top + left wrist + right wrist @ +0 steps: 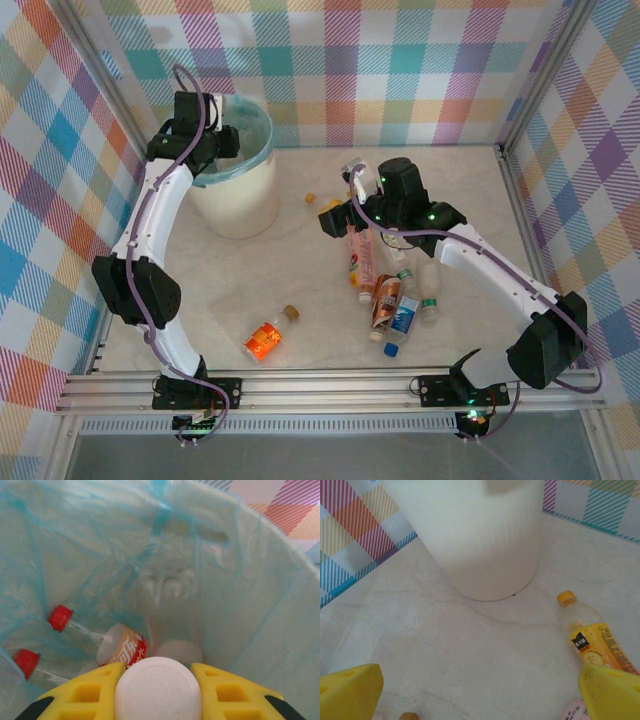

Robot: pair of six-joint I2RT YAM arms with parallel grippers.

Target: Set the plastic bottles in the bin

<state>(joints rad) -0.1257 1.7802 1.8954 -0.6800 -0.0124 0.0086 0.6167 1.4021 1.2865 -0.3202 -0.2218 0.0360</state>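
Bin [240, 205] at the far left of the table [300, 290], cream, with a blue-green bag folded over the rim. Left gripper [226, 142] right above the bin's mouth, yellow fingers [85, 690] squeezed tight on a clear bottle [158, 695] with a round white end, pointing down into the bag. Deep inside, two red-cap bottles [60, 618] lying at the bottom, one with a red label. Right gripper [480, 680] high over the table, near the bin's side, its fingers [350, 692] wide apart. Just beside one finger, a yellow-cap bottle [592, 642] on its side. Heap of bottles [390, 295] on the table close to the right arm. Orange bottle [265, 340] alone, nearer the front edge.
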